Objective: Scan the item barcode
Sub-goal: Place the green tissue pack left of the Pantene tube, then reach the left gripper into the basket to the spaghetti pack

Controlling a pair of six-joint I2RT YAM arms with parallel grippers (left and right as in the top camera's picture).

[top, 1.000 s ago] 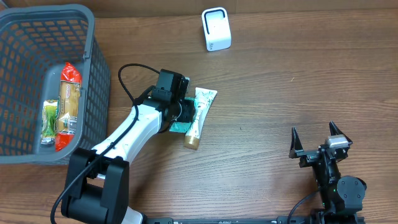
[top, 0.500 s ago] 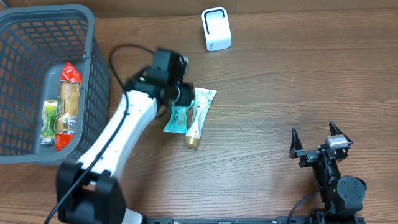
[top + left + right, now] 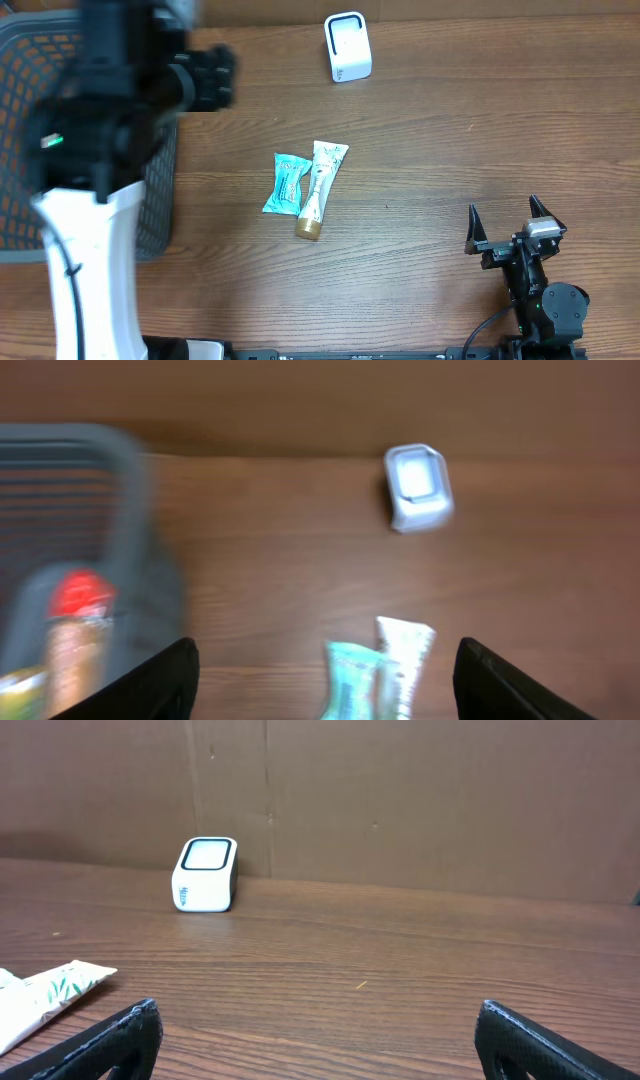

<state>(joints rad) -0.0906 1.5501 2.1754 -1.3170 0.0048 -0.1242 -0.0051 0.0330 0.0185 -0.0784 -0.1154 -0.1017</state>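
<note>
Two items touching is the risk: the teal sachet [image 3: 288,183] and white tube [image 3: 320,188] lie side by side on the bench [image 3: 450,150], so a grasp on one may drag the other, or leave its barcode turned away from the scanner [image 3: 348,46]. Both look flat, with no barcode legible, and sit well away from the left fingers [image 3: 160,685], which are spread and empty. The right fingers [image 3: 120,1040], also wide and empty, are well apart from them.
</note>
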